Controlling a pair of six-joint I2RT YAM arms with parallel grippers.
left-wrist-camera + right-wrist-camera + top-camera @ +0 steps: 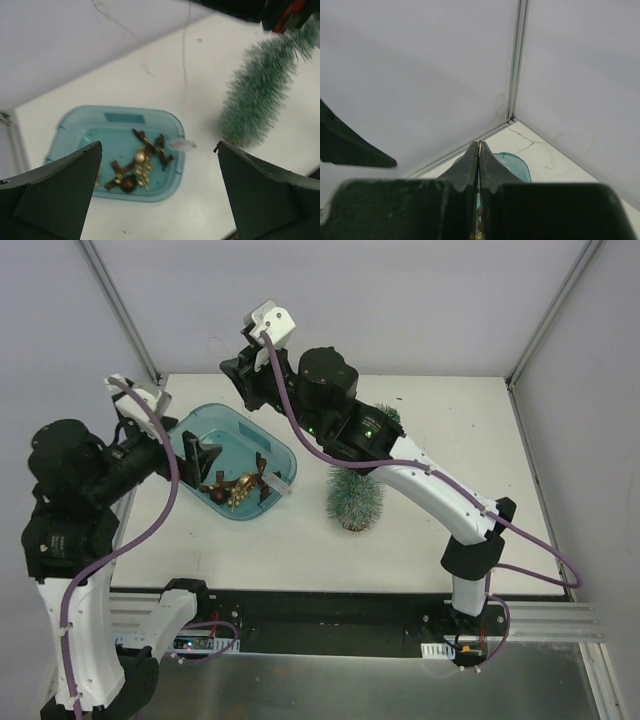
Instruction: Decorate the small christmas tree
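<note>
Two pincers, two states. The left pincer (157,146) gapes fully and holds nothing, poised over the teal tray (215,412) of brown-and-gold ornaments (238,488). The right pincer (479,150) is pressed shut, nothing visible between its jaws, raised by the tray's far side. The small christmas tree (355,498) stands upright on the desk (420,530) to the left pincer's right, just past the tray, under the right forearm. It has frosted green bristles and a brown base, with no ornament showing.
</note>
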